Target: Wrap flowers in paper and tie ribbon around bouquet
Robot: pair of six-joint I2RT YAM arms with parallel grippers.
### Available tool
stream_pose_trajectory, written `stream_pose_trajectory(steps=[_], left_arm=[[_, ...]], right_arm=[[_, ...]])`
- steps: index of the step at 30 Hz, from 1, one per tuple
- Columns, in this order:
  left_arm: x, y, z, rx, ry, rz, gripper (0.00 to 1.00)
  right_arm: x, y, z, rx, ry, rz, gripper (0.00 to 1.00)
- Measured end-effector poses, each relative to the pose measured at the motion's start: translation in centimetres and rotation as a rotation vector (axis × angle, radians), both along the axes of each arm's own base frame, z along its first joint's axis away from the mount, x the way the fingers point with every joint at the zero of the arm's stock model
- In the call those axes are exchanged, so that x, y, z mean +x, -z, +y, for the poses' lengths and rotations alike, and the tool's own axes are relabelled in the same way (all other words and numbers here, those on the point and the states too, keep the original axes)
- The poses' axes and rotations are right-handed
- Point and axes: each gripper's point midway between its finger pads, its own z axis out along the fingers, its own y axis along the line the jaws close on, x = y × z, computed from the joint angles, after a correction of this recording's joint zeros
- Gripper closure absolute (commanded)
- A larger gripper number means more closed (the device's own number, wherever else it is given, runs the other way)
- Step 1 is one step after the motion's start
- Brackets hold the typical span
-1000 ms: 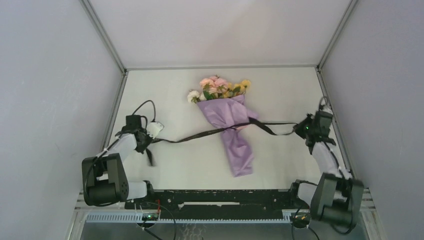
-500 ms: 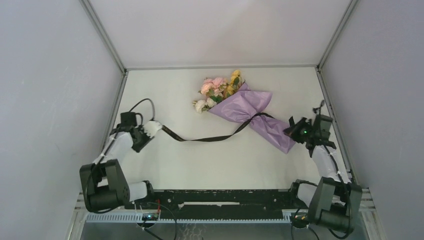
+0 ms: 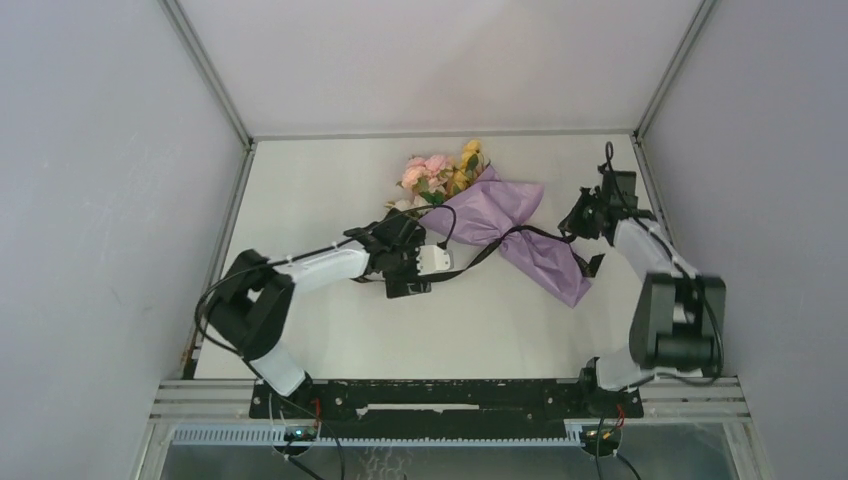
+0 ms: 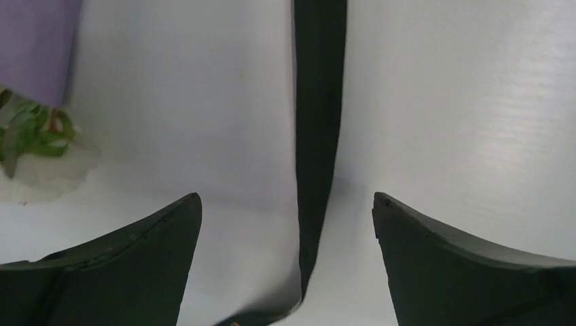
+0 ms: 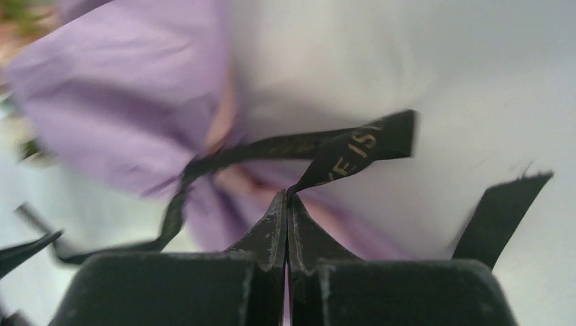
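At mid-table (image 3: 330,330), the bouquet (image 3: 500,225) lies flat, flowers (image 3: 435,172) toward the far left, paper (image 3: 550,265) tail toward the near right. Ribbon (image 4: 318,122) cinches its waist. Left gripper (image 4: 286,200): fingers spread wide, ribbon lying between them, touching neither. Right gripper (image 5: 286,200): fingers pressed together, pinching a ribbon end just beside the paper

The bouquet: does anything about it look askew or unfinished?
Yes. The bouquet lies slanted, and the ribbon cinches its waist without a bow. One ribbon end lies loose between the open fingers of the left tool; the right tool is shut on the other strand.
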Motion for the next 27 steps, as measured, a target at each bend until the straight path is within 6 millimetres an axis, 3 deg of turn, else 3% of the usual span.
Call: stream_pose_trajectory(steps=[4, 6, 9, 11, 14, 18, 20, 23, 27], left_arm=[[1.4, 2.2, -0.9, 0.041, -0.028, 0.019, 0.0], [1.7, 2.1, -1.0, 0.044, -0.034, 0.004, 0.0], [1.7, 2.1, -1.0, 0.05, -0.029, -0.005, 0.0], [1.5, 1.8, -0.9, 0.044, -0.026, -0.007, 0.0], [0.7, 1.0, -0.1, 0.019, -0.011, 0.007, 0.0], [0.2, -1.1, 1.9, -0.028, -0.014, 0.022, 0.0], [0.4, -2.0, 3.0, -0.047, -0.026, 0.018, 0.0], [0.2, -2.1, 4.6, -0.04, -0.034, 0.017, 0.0], [-1.5, -0.6, 5.5, 0.006, 0.002, 0.076, 0.0]], right_arm=[[3.3, 5.1, -2.8, -0.141, 0.027, 0.179, 1.0], [3.7, 7.5, -3.3, -0.194, 0.014, 0.263, 1.0], [3.0, 10.1, -2.6, -0.24, -0.036, 0.354, 1.0], [2.6, 10.0, -0.8, -0.258, -0.09, 0.356, 1.0], [0.4, 10.1, 4.9, -0.244, -0.251, 0.359, 1.0], [-6.2, 9.4, 14.2, -0.121, -0.527, 0.386, 1.0], [-9.7, 8.1, 18.4, -0.042, -0.658, 0.391, 1.0], [-11.2, 5.5, 20.7, 0.028, -0.723, 0.35, 1.0], [-9.0, 2.2, 19.1, 0.069, -0.637, 0.251, 1.0]])
